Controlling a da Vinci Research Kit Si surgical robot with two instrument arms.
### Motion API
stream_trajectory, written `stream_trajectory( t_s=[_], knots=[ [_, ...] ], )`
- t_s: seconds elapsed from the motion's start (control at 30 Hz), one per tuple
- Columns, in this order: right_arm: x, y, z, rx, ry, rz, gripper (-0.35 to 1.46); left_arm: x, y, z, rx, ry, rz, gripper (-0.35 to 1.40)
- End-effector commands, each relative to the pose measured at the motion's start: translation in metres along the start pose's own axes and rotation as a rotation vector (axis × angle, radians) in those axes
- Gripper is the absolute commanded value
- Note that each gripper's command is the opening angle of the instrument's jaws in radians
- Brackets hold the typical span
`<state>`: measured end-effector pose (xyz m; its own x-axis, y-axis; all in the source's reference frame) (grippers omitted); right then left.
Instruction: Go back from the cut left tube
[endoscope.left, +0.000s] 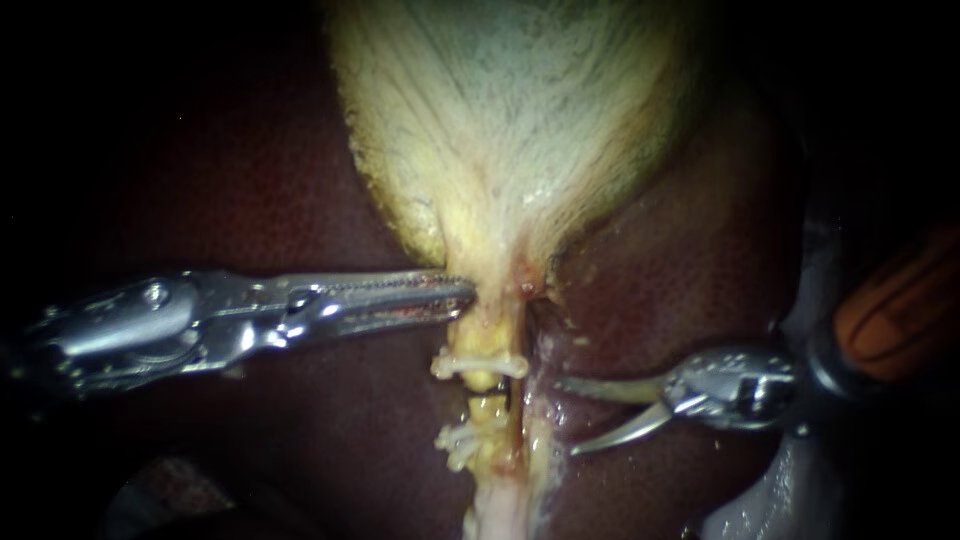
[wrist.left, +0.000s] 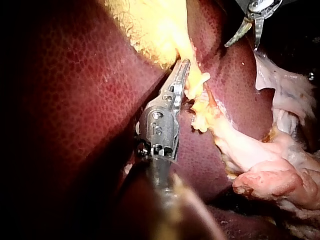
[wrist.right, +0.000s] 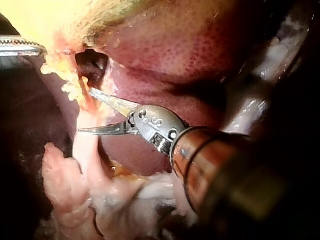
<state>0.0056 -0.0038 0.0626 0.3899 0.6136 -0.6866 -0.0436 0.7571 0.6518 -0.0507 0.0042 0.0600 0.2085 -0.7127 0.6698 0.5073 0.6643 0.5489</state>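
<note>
endoscope view: liver (endoscope.left: 250, 180) fills the bkgd, dark red, w/ the pale gallbladder (endoscope.left: 510, 110) lying on it beyond both tips. left instrument (endoscope.left: 462, 295) comes in level, long jaws narrow, nipped on the gallbladder's neck edge right at their tips. right instrument (endoscope.left: 565, 416) has curved blades spread wide, holding nothing, tips aimed at the stalk. cut left tube (endoscope.left: 484, 380) sits just under the left jaws' tips and ahead of the right blades, apart from them. a gap shows in it betw two pale clips: upper clip (endoscope.left: 455, 365) nearer the left jaws, lower clip (endoscope.left: 460, 438) ahead of the lower blade. a thin reddish strand (endoscope.left: 522, 400) runs betw the tube and the blade tips, w/ a small clear gap to the upper blade.

judgement: cut looks done, so what's left is the right instrument backing off. risks: blades open that near could catch the strand or scrape liver if the pull-back isn't straight along the shaft. a sideways swing could knock the lower clip. extra pull from the left jaws could tear the neck or strain the upper clip.
</note>
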Motion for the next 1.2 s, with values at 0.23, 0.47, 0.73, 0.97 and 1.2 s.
stream_trajectory(
  t_s=[0.23, 0.47, 0.73, 0.97, 1.2],
  knots=[
    [0.0008, 0.0015, -0.0025, -0.102, 0.024, -0.086, 1.28, 0.0, 0.0, 0.0, 0.0, 0.0, 0.0, 0.04],
    [0.0006, 0.0017, -0.0025, -0.101, 0.022, -0.1, 1.3, 0.0001, -0.0001, 0.0002, -0.002, 0.0, 0.001, 0.04],
    [0.0008, 0.0019, -0.002, -0.104, 0.022, -0.14, 1.33, 0.0024, -0.0009, 0.0021, 0.003, 0.003, 0.02, 0.04],
    [0.0007, 0.002, -0.002, -0.105, 0.025, -0.151, 1.35, 0.0025, -0.0009, 0.0023, 0.005, 0.006, 0.022, 0.04],
    [0.0007, 0.002, -0.002, -0.105, 0.024, -0.157, 1.36, 0.0025, -0.0009, 0.0023, 0.005, 0.006, 0.022, 0.04]
  ],
)
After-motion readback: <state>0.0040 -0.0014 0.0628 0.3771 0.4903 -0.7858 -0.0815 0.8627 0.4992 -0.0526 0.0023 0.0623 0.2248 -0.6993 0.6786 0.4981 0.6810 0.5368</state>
